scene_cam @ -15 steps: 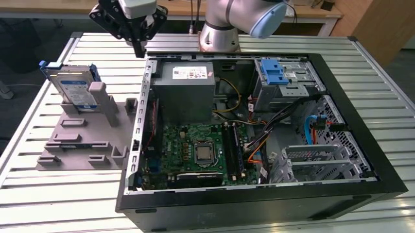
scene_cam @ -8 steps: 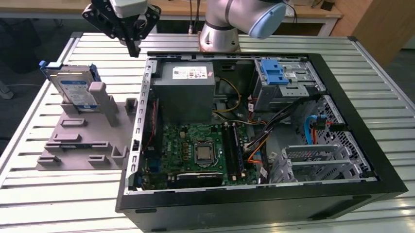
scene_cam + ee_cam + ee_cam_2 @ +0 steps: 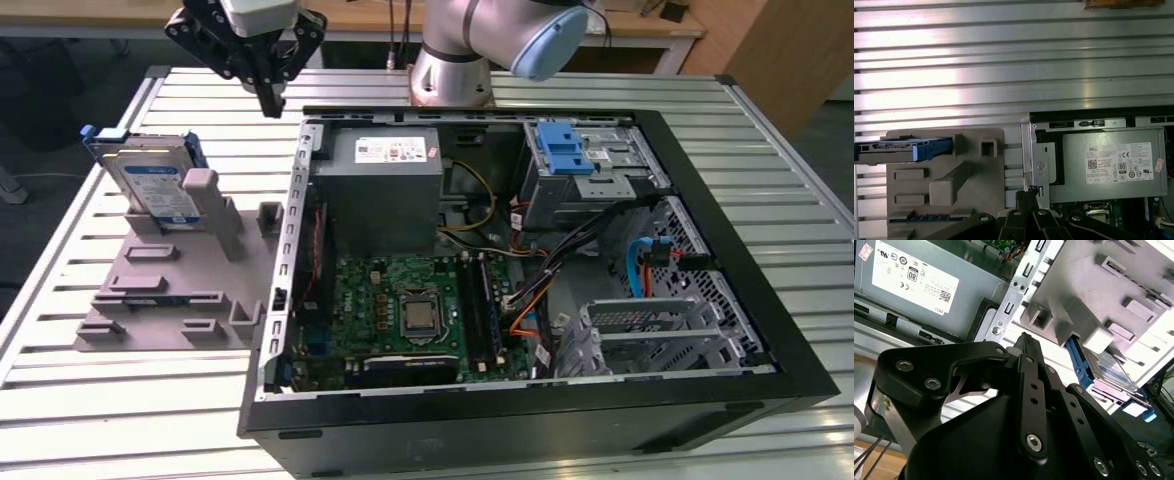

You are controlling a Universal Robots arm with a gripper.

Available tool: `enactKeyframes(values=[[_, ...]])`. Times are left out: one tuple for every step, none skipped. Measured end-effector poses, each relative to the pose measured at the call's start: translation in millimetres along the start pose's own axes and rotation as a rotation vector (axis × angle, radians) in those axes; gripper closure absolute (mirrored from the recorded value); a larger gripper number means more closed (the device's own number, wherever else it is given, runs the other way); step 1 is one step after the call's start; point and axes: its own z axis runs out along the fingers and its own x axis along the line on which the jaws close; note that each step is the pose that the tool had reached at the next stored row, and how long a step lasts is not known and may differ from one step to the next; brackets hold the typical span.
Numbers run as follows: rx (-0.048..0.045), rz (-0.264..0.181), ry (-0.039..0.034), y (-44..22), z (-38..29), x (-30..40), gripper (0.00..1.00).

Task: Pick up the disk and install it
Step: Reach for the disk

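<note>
**Editor:** Where is the disk (image 3: 151, 185)?

**Photographer:** It is outside the open computer case (image 3: 534, 432), off the case's side on the exterior view's left. It stands on edge in a grey plastic fixture (image 3: 160, 290) on the slatted metal desk (image 3: 80, 400). Its label faces outward, a blue carrier frame edges it, and it leans against an upright post. It is not yet picked up.

**Editor:** And the pincer (image 3: 271, 98)?

**Photographer:** It is clenched on nothing, tips pressed together. It hangs above the case's side wall, near the power supply (image 3: 380, 165) and well apart from the disk.

**Editor:** What could go wrong from here?

**Photographer:** To my eye, three things.
- **Closed tips:** They cannot straddle the disk. Brought onto it that way, they would likely knock it over or shove it hard against its post.
- **An off-centre pinch:** The disk is thin and upright, so a crooked grip could twist it in its frame and wedge it between the fixture's posts.
- **A low path near the case:** The pincer could clip the wall's sheet-metal edge.

Inside the case, the drive bay (image 3: 587, 165) with its light-blue latch sits among loose cables. Those could snag a carried disk or stop it from seating squarely.
</note>
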Motion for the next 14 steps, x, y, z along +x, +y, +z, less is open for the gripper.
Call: enactKeyframes(values=[[0.0001, 0.000, -0.0001, 0.0, 0.0, 0.2, 0.89], [0.0001, 0.000, -0.0001, 0.0, 0.0, 0.6, 0.89], [0.0002, 0.000, -0.0001, 0.0, 0.0, 1.1, 0.89], [0.0003, 0.000, -0.0001, -0.1, 0.0, 1.7, 0.89], [0.0005, 0.000, 0.0000, 0.0, -0.1, 2.4, 0.89], [0.0005, 0.000, 0.0000, 0.0, 0.0, 3.2, 0.89], [0.0006, 0.000, 0.0000, 0.0, 0.0, 4.0, 0.89], [0.0008, 0.000, 0.0000, 0.0, 0.0, 4.7, 0.89], [0.0010, 0.000, 0.0000, 0.0, -0.1, 5.5, 0.89], [0.0011, 0.000, 0.0000, 0.0, 0.0, 6.2, 0.89], [0.0012, 0.000, -0.0001, 0.1, 0.0, 7.0, 0.89], [0.0013, 0.000, -0.0002, 0.1, 0.0, 7.6, 0.89], [0.0015, 0.000, -0.0002, 0.2, 0.1, 8.3, 0.89], [0.0017, 0.000, -0.0001, 0.2, 0.0, 9.0, 0.89]])
